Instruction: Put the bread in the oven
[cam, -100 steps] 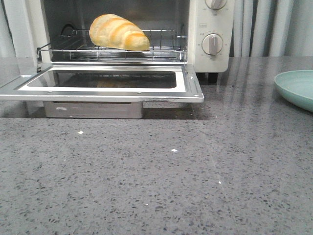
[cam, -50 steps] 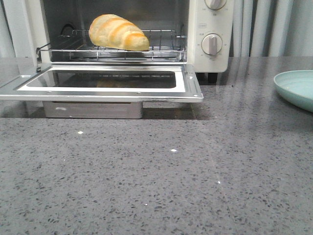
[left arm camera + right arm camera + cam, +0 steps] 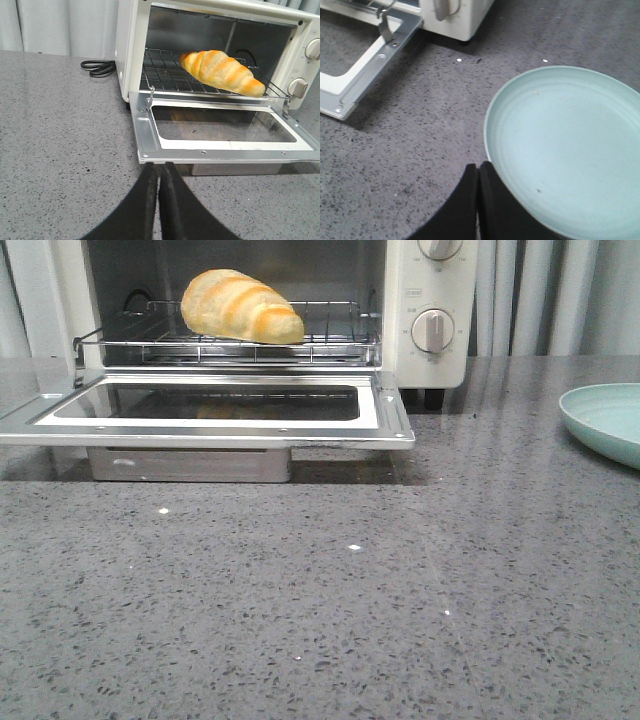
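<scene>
The golden-brown bread (image 3: 243, 306) (image 3: 222, 72) lies on the wire rack (image 3: 230, 340) inside the cream-white oven (image 3: 430, 300) (image 3: 131, 50). The oven door (image 3: 210, 410) (image 3: 225, 145) hangs fully open and flat. My left gripper (image 3: 158, 167) is shut with nothing in it, just in front of the door's near corner. My right gripper (image 3: 478, 169) is also shut and holds nothing, at the rim of a pale green plate (image 3: 565, 150). Neither gripper shows in the front view.
The pale green plate (image 3: 607, 420) sits at the right edge of the grey speckled counter (image 3: 320, 590). A black cord (image 3: 99, 67) lies coiled beside the oven. Curtains hang behind.
</scene>
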`<action>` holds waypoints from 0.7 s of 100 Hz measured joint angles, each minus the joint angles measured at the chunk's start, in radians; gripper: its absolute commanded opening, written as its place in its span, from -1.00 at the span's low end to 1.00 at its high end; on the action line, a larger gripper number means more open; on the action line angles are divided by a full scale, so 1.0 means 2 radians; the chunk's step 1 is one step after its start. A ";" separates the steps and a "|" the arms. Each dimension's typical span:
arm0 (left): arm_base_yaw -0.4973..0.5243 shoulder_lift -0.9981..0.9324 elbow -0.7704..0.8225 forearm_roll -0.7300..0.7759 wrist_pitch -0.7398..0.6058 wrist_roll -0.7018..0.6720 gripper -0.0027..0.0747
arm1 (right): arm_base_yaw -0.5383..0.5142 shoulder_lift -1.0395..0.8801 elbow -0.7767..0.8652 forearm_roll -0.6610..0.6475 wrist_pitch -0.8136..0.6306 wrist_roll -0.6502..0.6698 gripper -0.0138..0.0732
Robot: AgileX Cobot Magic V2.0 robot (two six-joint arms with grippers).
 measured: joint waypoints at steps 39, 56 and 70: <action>0.000 0.000 0.000 0.000 0.000 0.000 -0.99 | -0.084 -0.166 0.131 0.008 -0.040 0.000 -0.82; 0.000 0.000 0.000 0.000 0.000 0.000 -0.99 | -0.108 -0.222 0.171 0.008 -0.056 0.000 -0.82; 0.000 0.000 0.000 0.000 0.000 0.000 -0.99 | -0.115 -0.259 0.199 0.008 -0.064 0.000 -0.82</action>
